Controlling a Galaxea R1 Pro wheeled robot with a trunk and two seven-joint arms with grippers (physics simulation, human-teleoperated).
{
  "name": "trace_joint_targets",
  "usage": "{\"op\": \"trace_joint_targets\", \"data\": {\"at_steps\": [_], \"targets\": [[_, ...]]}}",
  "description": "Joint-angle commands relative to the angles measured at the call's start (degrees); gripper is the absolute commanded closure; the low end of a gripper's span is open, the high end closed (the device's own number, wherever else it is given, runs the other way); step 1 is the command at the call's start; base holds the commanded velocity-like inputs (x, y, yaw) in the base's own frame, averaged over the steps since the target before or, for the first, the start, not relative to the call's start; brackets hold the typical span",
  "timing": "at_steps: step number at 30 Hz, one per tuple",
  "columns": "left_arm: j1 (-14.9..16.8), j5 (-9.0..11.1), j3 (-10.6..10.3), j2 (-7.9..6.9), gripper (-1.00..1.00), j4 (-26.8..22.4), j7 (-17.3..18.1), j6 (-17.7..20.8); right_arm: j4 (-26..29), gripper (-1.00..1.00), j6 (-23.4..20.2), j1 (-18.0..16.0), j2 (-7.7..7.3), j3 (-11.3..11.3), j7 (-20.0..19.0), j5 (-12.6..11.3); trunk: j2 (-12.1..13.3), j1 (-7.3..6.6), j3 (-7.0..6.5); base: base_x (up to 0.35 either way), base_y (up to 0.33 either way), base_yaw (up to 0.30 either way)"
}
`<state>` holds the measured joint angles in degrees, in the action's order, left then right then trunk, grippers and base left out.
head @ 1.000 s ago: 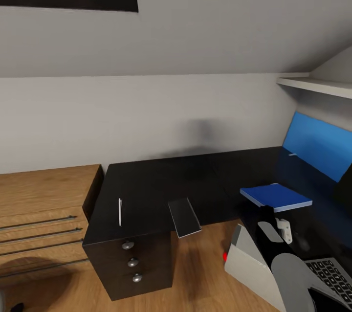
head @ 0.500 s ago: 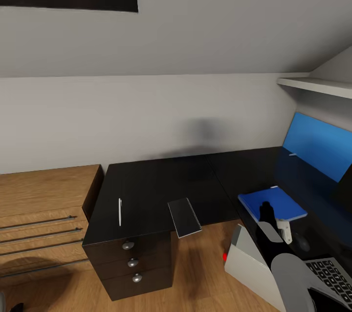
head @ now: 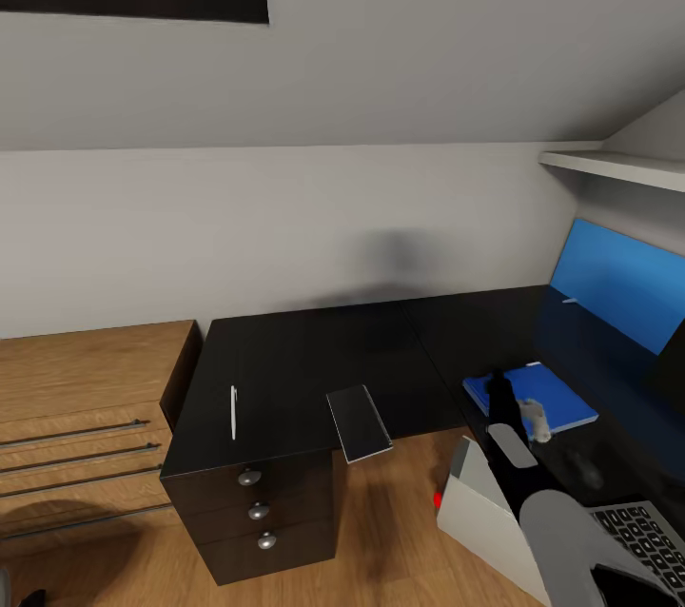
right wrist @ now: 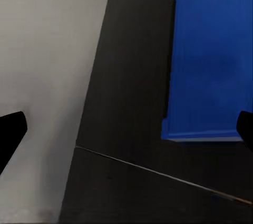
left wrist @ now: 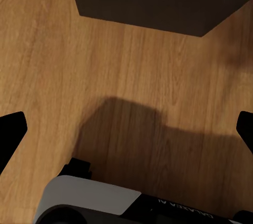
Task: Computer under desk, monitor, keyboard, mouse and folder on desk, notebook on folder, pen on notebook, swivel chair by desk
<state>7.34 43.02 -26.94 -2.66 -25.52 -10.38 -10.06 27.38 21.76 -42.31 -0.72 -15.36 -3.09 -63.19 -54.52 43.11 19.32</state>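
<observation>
Blue folder [head: 538,398] flat on desk [head: 314,360], released, right pincer [head: 514,402] drawn back, open

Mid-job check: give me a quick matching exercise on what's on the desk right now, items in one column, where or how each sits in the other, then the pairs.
Things:
1. blue folder
2. pen
3. notebook
4. keyboard

Places or states:
A. dark, overhanging the desk's front edge
B. thin and white, lying above the drawer knobs
C. flat on the desk just beyond the right gripper
D. at the lower right corner of the head view, near the robot

Pairs: 1-C, 2-B, 3-A, 4-D
</observation>
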Motion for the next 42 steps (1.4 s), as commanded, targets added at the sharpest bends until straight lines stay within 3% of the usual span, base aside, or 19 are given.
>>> {"op": "trace_joint_targets", "data": {"at_steps": [1, 3, 5, 8, 10, 14, 17, 21, 30, 37, 42], "targets": [[0.0, 0.4, -0.5, -0.08, -1.0, -0.1, -0.4, -0.2, -0.1, -1.0, 0.0, 0.0, 0.0, 1.1, -0.4, -0.6, 0.0, 0.0, 0.07, 0.0, 0.0, 0.0], [0.0, 0.4, -0.5, -0.07, -1.0, -0.1, -0.4, -0.3, -0.3, -1.0, -1.0, 0.0, 0.01, 6.1, -0.4, -0.7, 0.0, 0.0, 0.07, 0.0, 0.0, 0.0], [0.0, 0.4, -0.5, -0.07, -1.0, -0.1, -0.4, -0.3, -1.0, -1.0, -2.4, 0.0, 0.11, 9.6, -0.4, -0.7, 0.0, 0.0, 0.07, 0.0, 0.0, 0.0], [0.0, 0.4, -0.4, -0.11, -1.0, -0.1, -0.4, -0.3, -2.4, -1.0, -6.3, 0.0, 1.52, 12.9, -0.4, -0.9, 0.0, 0.0, 0.07, 0.0, 0.0, 0.0], [0.0, 0.4, -0.4, -0.13, -1.0, -0.1, -0.4, -0.4, -2.9, -1.0, -10.2, 0.0, 2.77, 13.8, -0.4, -1.0, 0.0, 0.0, 0.07, 0.0, 0.0, 0.0], [0.0, 0.3, -0.3, -0.13, -1.0, -0.1, -0.4, -0.4, -3.1, -1.0, -16.0, 0.1, 3.9, 14.6, -2.0, -1.1, 0.0, 0.0, 0.07, 0.0, 0.0, 0.0], [0.0, 0.4, -0.2, -0.15, -1.0, -0.1, -0.4, -0.4, -3.1, -1.0, -16.9, 0.2, 5.03, 14.6, -5.2, -1.1, 0.0, 0.0, 0.07, 0.0, 0.0, 0.0], [0.0, 0.4, -0.1, -0.15, -1.0, -0.1, -0.3, -0.3, -3.2, -1.0, -17.1, 0.5, 5.96, 14.6, -6.6, -1.1, 0.0, 0.0, 0.07, -0.113, 0.027, 0.0], [0.0, 0.5, -0.1, -0.15, -1.0, -0.1, -0.5, -0.4, -3.5, -1.0, -17.5, 1.2, 7.04, 14.7, -7.0, -1.1, 0.0, 0.0, 0.07, -0.292, 0.088, 0.0], [0.0, 0.7, 0.4, -0.44, -1.0, -2.4, -0.7, -0.4, -4.0, -1.0, -25.6, 1.3, 7.1, 14.5, -7.0, -1.3, -0.4, 0.22, 0.25, -0.114, 0.013, 0.0], [0.0, 0.8, 0.5, -0.32, -1.0, -3.5, -0.7, -0.4, -3.9, -1.0, -26.7, 1.3, 6.99, 14.3, -7.0, -1.3, -2.5, 1.32, 1.15, -0.009, 0.001, 0.0]]}}
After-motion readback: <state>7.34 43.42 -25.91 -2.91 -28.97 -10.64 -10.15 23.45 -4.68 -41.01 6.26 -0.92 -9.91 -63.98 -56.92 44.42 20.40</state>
